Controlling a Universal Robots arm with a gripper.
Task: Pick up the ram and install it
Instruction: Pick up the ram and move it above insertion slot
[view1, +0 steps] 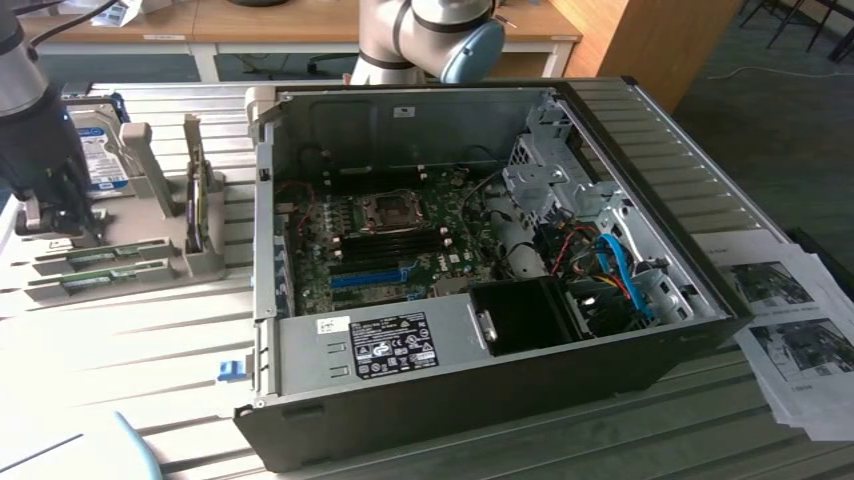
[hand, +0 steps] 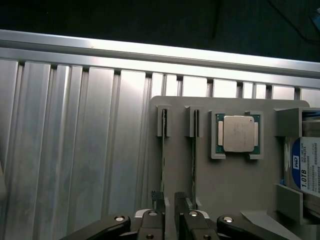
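On the grey holder plate (hand: 235, 190), the ram (hand: 163, 165) is stood on its thin edge in a narrow slot, so from the wrist it is seen as a thin dark line. A second stick (hand: 194, 165) is stood the same way in the slot just beside it, and the two run side by side.

The claw (hand: 170, 205) is held right over one end of these two slots. Its fingers (hand: 151, 220) are spread apart, and nothing is pinched between them. Whether a finger touches a stick cannot be told.

Beyond the second stick, a square silver processor chip (hand: 238, 134) is laid flat in its own pocket in the plate. Past the chip, at the plate's edge, a hard drive (hand: 306, 167) with a blue and white label is stood up between grey posts.

In the exterior view, the plate is seen on the ribbed metal tabletop (view1: 134, 350), near the edge at the exterior view's left. The dark end of the arm (view1: 27, 110) is reached down over it.

An open computer case (view1: 467, 400) is laid on its side in the middle of the tabletop, just beside the holder. Inside it, a green main board (view1: 387, 250) with a long blue slot (view1: 367, 277) can be seen, and a black box (view1: 534, 315) is set near the case's front corner.

Printed papers (view1: 787, 320) are spread at the tabletop's edge at the exterior view's right. A grey robot joint with a blue cap (view1: 427, 35) is seen past the far side of the case.
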